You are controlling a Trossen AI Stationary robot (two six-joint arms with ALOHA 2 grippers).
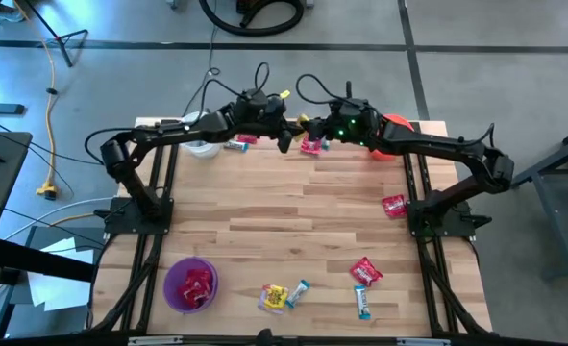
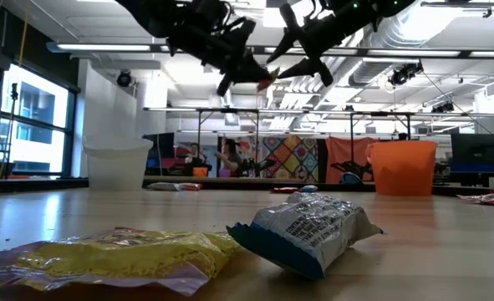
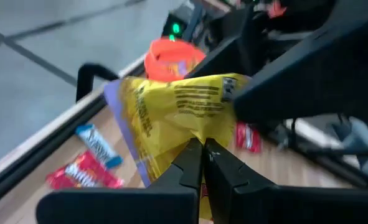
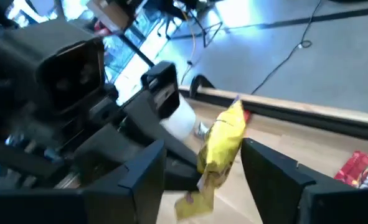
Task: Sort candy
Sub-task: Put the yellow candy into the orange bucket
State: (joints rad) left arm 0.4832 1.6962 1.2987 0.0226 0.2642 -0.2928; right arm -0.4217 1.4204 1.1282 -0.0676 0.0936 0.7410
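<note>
At the top centre of the high view both arms meet above the far edge of the table (image 1: 293,207), and the step in hand looks like a handover of one sweet from arm to arm. The left gripper (image 3: 202,163) has its jaws pressed together on the lower edge of a yellow candy packet (image 3: 171,115), which hangs in mid-air between the two arms, well above the wood. The right gripper (image 4: 202,171) faces it with its jaws apart, one finger on either side of the same packet and not visibly gripping it. Judging from this, the left arm now carries the packet alone, and the next move calls for the right arm to close on the wrapper and the left to let go, then for the right to take the packet to whichever bucket suits yellow: the white bucket (image 1: 202,146) sits at upper left of the high view, the orange bucket (image 1: 396,130) at upper right, the purple bucket (image 1: 189,284) at lower left with red sweets already in it. Other candy lies loose: red sweets (image 1: 393,205) at right and at lower right, a blue one (image 1: 361,302) beside them, a yellow and a blue one (image 1: 284,295) at lower centre. The yellow packet bears dark lines of print, but none can be read.
</note>
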